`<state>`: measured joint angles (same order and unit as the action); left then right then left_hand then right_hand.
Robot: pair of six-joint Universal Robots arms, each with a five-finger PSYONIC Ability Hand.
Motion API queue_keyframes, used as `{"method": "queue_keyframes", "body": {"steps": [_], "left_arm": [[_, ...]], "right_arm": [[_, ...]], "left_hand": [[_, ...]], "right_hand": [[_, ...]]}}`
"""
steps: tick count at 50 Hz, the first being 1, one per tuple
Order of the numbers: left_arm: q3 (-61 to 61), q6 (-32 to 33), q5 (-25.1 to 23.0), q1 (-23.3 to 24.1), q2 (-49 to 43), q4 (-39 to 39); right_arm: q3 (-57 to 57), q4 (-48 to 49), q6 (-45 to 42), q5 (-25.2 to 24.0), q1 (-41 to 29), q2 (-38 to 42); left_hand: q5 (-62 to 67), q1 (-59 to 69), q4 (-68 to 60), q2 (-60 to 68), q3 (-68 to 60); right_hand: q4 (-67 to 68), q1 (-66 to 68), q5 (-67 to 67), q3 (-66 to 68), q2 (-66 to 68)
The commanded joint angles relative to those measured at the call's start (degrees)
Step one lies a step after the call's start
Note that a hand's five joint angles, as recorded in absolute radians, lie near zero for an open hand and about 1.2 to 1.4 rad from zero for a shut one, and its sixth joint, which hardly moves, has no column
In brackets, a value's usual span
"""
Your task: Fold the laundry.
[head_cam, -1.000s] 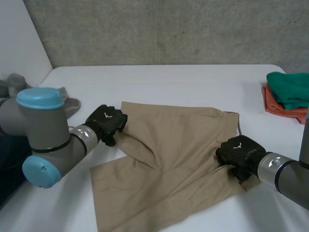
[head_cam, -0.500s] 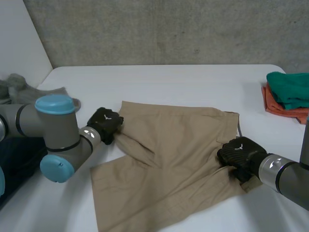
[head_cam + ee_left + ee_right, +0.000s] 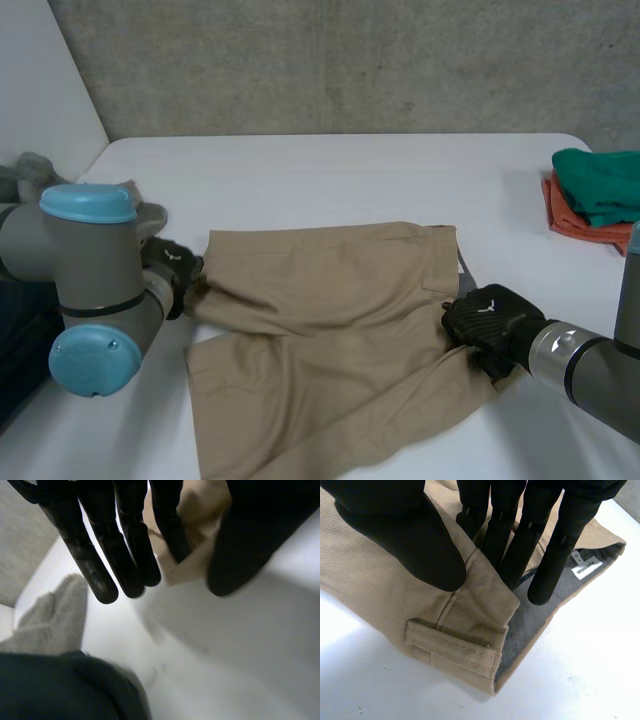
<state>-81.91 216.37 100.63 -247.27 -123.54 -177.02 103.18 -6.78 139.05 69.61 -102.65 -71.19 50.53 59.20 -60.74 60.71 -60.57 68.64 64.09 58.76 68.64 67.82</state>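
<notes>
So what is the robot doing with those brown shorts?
It is folding laundry. Both black hands are holding the tan shorts, which lie on the white table. The right hand pinches the waistband between thumb and fingers, and the left hand pinches the opposite edge. A pile of green and orange clothes sits by the table's right edge, and a grey cloth lies at the left.
</notes>
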Motion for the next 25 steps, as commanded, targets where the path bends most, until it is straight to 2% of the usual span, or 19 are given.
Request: {"method": "queue_keyframes", "body": {"steps": [1,14,22,25], "left_arm": [[-0.3,-0.7,-1.5,0.6,2.8,-5.8],[-10.4,-7.2,-3.0,2.1,13.8,4.6],[-19.9,-19.0,-3.8,7.0,28.5,10.4],[-20.9,-21.9,-3.6,8.3,31.1,12.5]], "right_arm": [[0.0,0.0,0.2,0.1,-0.3,-0.5],[-0.5,0.5,1.0,0.0,0.5,-0.6],[-4.5,0.5,9.2,0.2,-1.1,1.2],[-5.4,0.4,10.5,0.4,-1.9,1.9]], "left_hand": [[-23.1,-21.8,23.3,-23.3,23.1],[-22.2,-20.9,22.4,-22.4,22.3],[-27.1,-25.8,27.3,-27.3,27.1],[-27.6,-26.3,27.8,-27.8,27.7]], "right_hand": [[11.4,15.9,11.2,11.4,12.2],[11.4,15.9,11.2,11.4,12.2],[11.4,15.9,11.2,11.4,12.2],[11.4,15.9,11.2,11.4,12.2]]}}
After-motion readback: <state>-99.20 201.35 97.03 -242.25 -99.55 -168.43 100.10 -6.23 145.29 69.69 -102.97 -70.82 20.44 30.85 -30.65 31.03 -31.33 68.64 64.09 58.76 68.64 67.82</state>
